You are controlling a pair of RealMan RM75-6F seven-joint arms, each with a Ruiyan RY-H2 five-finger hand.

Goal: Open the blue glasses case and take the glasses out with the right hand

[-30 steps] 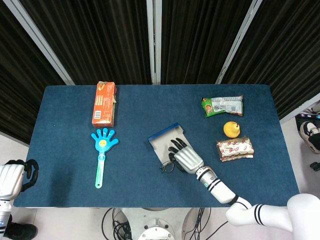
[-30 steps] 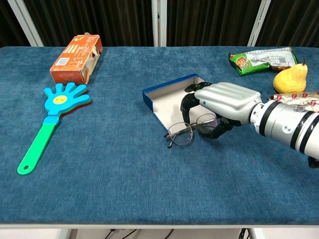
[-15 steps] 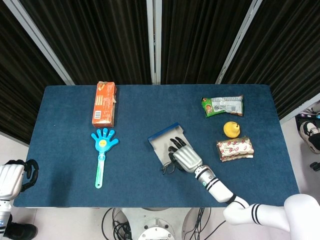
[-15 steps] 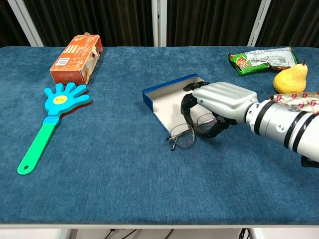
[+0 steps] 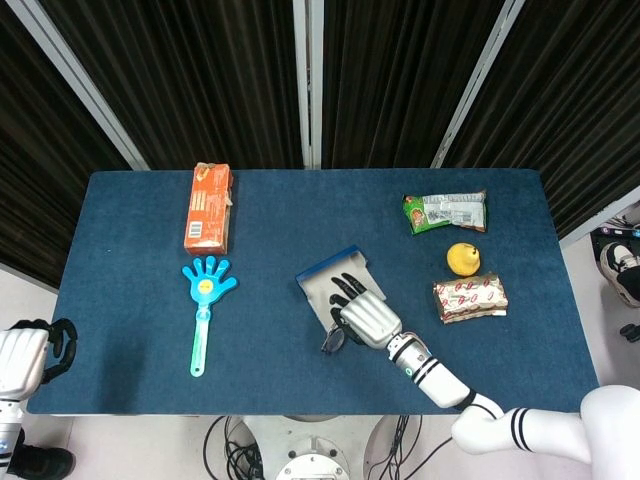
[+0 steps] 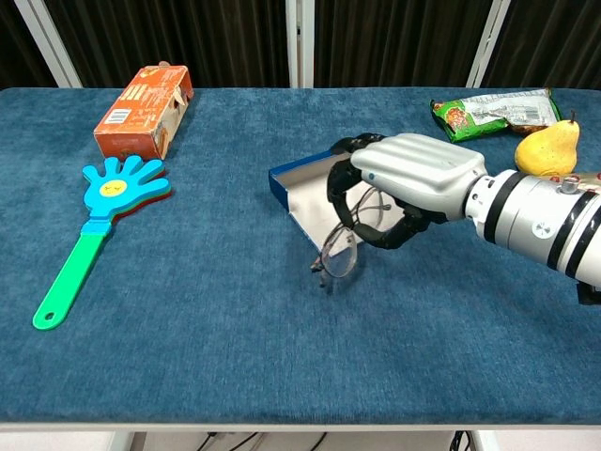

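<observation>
Over the open blue glasses case [image 6: 302, 194], right hand [image 6: 413, 178] fingers [image 6: 340, 191] grip half-hidden glasses [image 6: 340, 254].

The table [image 5: 150, 330] is covered with a dark blue cloth. Resting directly on it:

- an orange carton [image 5: 208, 207], lying flat at far left
- a blue hand-shaped clapper [image 5: 204, 300] with a green handle, just in front of the carton
- an open blue case [image 5: 327, 282], near centre
- a green snack packet [image 5: 444, 211], a pear [image 5: 462, 258] and a red-patterned packet [image 5: 470, 297], in a line at right
</observation>
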